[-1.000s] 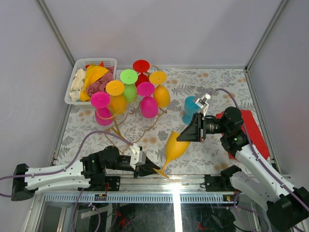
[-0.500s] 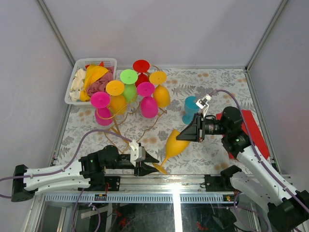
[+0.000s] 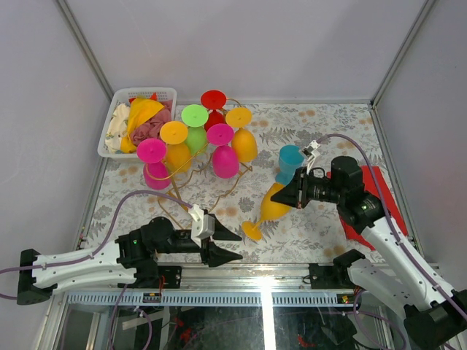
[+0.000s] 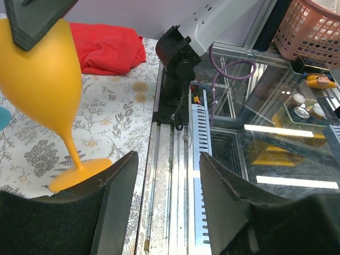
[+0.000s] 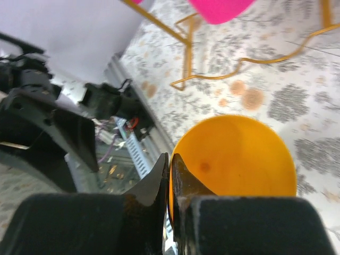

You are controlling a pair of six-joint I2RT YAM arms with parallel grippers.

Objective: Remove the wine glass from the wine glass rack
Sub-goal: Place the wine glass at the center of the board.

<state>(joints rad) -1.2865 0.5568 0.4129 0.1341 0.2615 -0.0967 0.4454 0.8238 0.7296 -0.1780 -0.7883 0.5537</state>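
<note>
The glass [image 3: 271, 210] is off the rack [image 5: 187, 58]. It hangs tilted in the middle of the top view. The rack stands to its upper left, with other glasses on it. The right gripper [image 3: 287, 195] holds the glass by the rim. Its jaws are pinched tight on the thin edge. That makes the bowl lean to the arm and the foot point down at the table [image 3: 321, 226]. I cannot tell if the foot touches the table. The left gripper [image 3: 228, 245] sits low in the frame, near the foot. Its jaws are wide apart and hold nothing. I think it sits to the side so the glass has room to come down.
</note>
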